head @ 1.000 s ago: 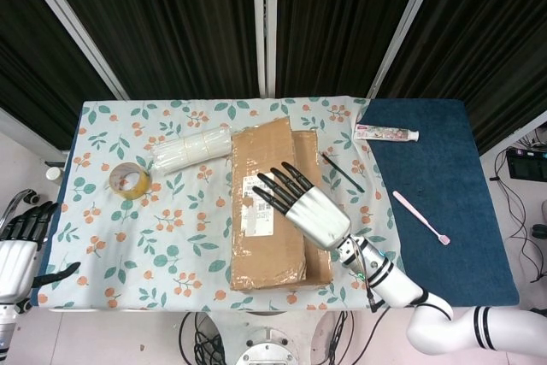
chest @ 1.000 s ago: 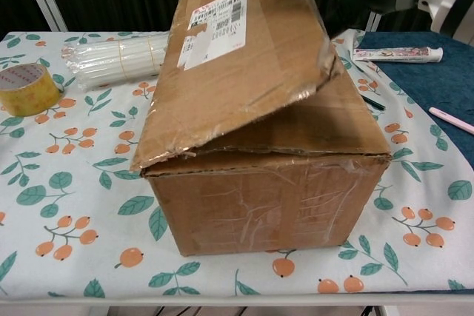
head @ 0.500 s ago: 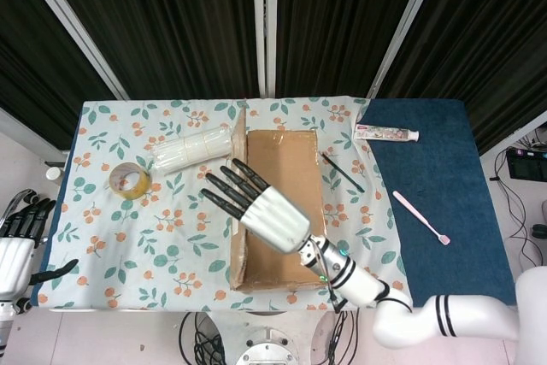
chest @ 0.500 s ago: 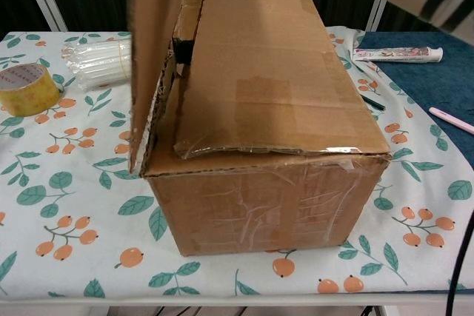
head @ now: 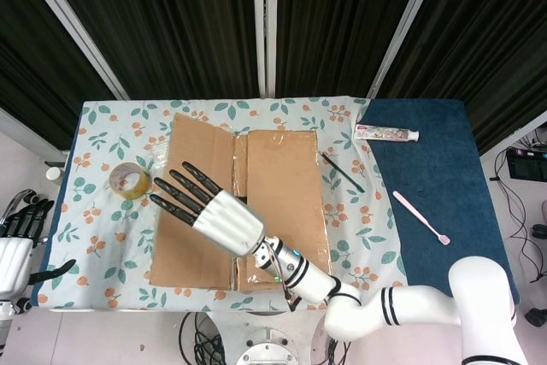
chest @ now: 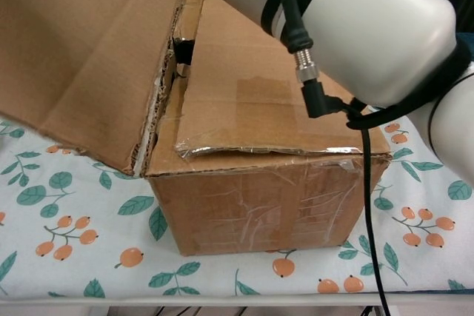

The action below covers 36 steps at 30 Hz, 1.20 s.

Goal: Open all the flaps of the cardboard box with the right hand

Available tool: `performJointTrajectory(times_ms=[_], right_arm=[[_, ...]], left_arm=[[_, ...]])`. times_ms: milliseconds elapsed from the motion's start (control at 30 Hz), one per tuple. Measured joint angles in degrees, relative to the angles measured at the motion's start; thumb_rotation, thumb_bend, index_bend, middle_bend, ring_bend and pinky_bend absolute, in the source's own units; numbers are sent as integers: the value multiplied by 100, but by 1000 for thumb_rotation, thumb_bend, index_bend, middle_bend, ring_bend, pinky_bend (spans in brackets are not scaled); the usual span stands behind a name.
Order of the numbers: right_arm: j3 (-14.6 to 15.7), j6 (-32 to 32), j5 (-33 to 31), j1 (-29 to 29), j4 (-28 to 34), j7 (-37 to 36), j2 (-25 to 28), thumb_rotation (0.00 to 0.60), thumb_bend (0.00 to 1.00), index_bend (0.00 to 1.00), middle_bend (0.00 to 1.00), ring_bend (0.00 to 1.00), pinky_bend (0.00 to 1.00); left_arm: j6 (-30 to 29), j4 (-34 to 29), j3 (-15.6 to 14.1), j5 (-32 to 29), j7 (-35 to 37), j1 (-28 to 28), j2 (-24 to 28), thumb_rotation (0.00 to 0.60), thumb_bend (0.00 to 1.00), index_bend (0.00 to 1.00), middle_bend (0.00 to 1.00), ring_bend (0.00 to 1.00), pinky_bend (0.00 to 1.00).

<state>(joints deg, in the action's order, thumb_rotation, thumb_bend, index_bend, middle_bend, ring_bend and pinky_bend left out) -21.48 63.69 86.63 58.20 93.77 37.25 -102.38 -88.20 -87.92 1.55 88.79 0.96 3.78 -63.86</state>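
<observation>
Roughly halfway at best: one long flap (head: 195, 203) of the cardboard box (head: 282, 203) is folded out flat, filling the left-centre of the head view; in the chest view it hangs out upper left, hinged at the box's top edge. Box sits centre frame on the floral-cloth bench (head: 111, 237).

Right hand (head: 205, 209) lies over that opened flap, fingers spread and straight, gripping nothing; whether the palm presses on the cardboard I can't tell.

Still to do: the other long flap (chest: 259, 101) lies flat and closed on top, with clear tape along its front edge. Any short end flaps under it are hidden, so I can't say how they lie.

Left hand (head: 17, 245) hangs at the lower left edge, off the bench, holding nothing, fingers loosely apart.

Tape roll (head: 128, 179) sits just left of the opened flap.
</observation>
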Motion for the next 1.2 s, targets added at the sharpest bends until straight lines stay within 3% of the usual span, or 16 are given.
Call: performJointTrajectory(times_ms=[167,300,400,533,700,1000,1200], right_arm=[[140,49,128,-89,122,-91,283,600,468,12,11,0,0],[281,-174,20,-221,514,-145,919,600,683,241,187,0,0],[341,-526,-359,-296,871,-119,1520,600,751,381,302,0,0],[431,-1141,-1185,-332,1346,-67,2318,600,778,460,335,0,0],[652,-1704,-1658,-377,1729,-284,2953,600,778,452,317,0,0],[971,-1746,-539,-418,1550,-1366,2942,600,778,374,223,0,0],[1135,-1835,-510,-343,1295,-1378,2769,600,781,360,223,0,0]], left_arm=[[1,1,4,-37,13,-16,27,484,0,53,87,101,169],[62,-19,-14,-34,3,1,36,488,0,54,87,101,169],[95,-49,-22,-21,-27,22,26,486,0,62,87,101,169],[150,-75,-33,-4,-44,53,1,485,0,63,87,101,169],[239,-103,-43,-22,-107,91,-17,485,0,63,87,101,169],[247,-193,-60,-33,-221,90,25,485,0,63,87,101,169],[239,-168,-72,-52,-213,69,24,486,0,63,87,101,169]])
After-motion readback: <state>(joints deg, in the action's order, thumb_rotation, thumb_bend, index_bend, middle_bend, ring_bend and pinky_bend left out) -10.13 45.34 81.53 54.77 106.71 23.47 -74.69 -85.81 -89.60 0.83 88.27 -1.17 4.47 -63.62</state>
